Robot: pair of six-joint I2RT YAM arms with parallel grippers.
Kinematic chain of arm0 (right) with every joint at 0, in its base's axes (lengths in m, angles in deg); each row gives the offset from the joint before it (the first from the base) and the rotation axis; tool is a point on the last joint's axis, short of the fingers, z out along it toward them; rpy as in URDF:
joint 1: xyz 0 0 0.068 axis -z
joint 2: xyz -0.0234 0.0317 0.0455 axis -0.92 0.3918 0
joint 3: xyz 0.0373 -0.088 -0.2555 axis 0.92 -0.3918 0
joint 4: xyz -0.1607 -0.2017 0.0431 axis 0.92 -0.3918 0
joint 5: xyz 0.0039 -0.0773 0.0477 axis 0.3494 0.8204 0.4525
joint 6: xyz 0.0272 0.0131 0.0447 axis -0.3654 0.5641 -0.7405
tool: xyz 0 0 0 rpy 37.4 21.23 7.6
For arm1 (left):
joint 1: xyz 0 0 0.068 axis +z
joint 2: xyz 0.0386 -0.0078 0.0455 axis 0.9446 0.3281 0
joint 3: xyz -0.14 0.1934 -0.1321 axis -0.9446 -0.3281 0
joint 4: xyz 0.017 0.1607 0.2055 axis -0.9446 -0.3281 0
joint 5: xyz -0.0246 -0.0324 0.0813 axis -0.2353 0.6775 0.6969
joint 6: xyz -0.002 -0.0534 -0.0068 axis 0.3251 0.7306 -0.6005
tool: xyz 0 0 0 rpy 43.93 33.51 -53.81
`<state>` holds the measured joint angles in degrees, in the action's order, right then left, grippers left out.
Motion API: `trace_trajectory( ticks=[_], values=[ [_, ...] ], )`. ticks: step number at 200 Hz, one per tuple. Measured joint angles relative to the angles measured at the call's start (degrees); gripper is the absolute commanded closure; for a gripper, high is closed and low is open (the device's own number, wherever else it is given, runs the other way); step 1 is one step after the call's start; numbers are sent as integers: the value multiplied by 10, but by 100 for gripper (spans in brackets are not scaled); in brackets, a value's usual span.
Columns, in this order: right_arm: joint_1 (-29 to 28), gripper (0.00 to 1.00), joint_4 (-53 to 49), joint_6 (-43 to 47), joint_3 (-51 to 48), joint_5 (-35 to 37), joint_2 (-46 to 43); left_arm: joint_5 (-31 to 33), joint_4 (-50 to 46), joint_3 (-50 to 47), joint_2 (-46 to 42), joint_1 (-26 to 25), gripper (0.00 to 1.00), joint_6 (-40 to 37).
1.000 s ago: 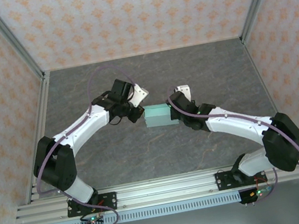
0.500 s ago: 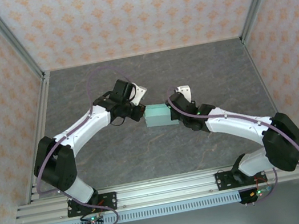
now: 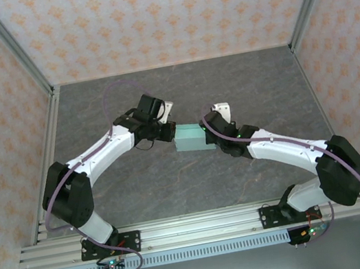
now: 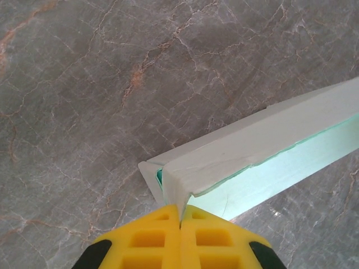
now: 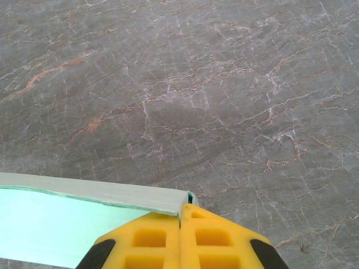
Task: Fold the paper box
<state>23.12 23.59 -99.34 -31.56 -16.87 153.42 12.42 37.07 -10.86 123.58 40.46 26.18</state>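
The paper box (image 3: 191, 138) is a small pale mint-blue box held up over the grey marbled table between the two arms. My left gripper (image 3: 170, 131) is shut, with its yellow tips (image 4: 180, 208) closed on the box's left end, where a white flap (image 4: 175, 182) bends round them. The box's long side (image 4: 263, 140) runs off to the right in the left wrist view. My right gripper (image 3: 209, 133) is also shut, its tips (image 5: 180, 212) closed on the right end corner of the box (image 5: 50, 224). Each pair of fingers pinches a thin edge of the box.
The grey table (image 3: 175, 184) is walled by patterned panels with aluminium posts (image 3: 11, 46). An aluminium rail (image 3: 196, 228) carrying both arm bases runs along the near edge. Bare tabletop lies behind and in front of the box.
My left gripper has slid a little to the right, holding the box's left end. The box and the right gripper have stayed where they were.
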Motion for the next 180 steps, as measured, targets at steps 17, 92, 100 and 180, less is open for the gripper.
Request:
trace_trajectory(
  ticks=[17,92,100,180],
  values=[
    [-1,100,0,0,0,0,0,0,0,0,0,0,100,20],
    [-2,100,0,0,0,0,0,15,17,-4,0,-4,100,77],
    [-2,100,0,0,0,0,0,17,23,-7,0,-5,100,79],
    [-3,100,0,0,0,2,0,46,66,-28,0,-11,100,97]
  ],
)
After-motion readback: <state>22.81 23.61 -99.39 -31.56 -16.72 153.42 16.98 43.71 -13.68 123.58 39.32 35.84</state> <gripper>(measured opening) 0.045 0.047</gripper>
